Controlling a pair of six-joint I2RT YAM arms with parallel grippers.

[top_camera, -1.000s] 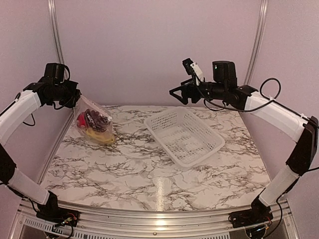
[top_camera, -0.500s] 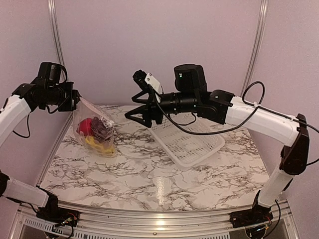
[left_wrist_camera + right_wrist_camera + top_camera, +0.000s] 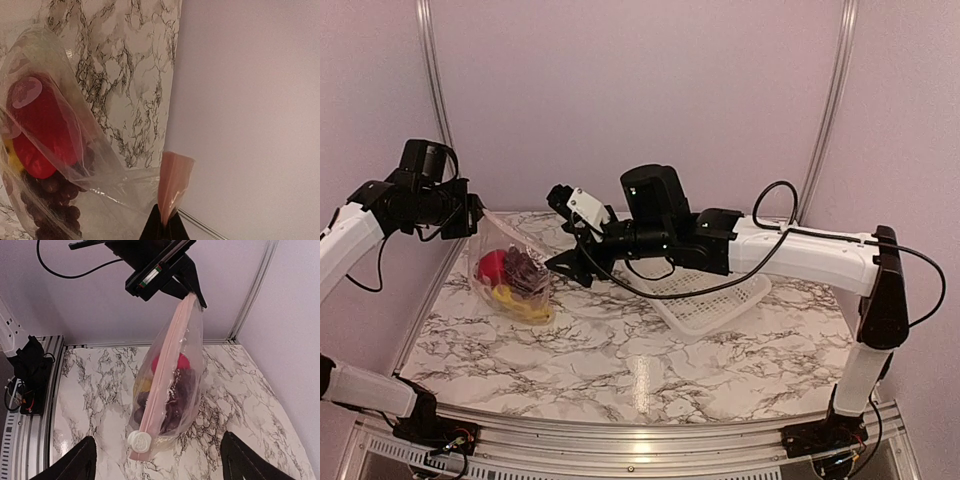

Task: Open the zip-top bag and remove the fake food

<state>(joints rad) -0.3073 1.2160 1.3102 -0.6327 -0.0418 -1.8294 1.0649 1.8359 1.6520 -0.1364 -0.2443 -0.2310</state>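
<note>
At the top view's left, the clenched left hand [image 3: 474, 211] pinches a corner of the light, limp zip-top bag [image 3: 498, 240], sagging with fake food [image 3: 518, 275], while the spread, empty right hand [image 3: 563, 264] nearby would best take its stiff zip strip [image 3: 167, 365].

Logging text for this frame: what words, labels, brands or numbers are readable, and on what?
No text can be read in any view.
On the left end effector, the strip label: coloured marks, too small to read.
On the zip-top bag: pale round prints, blurred, no letters legible.
</note>
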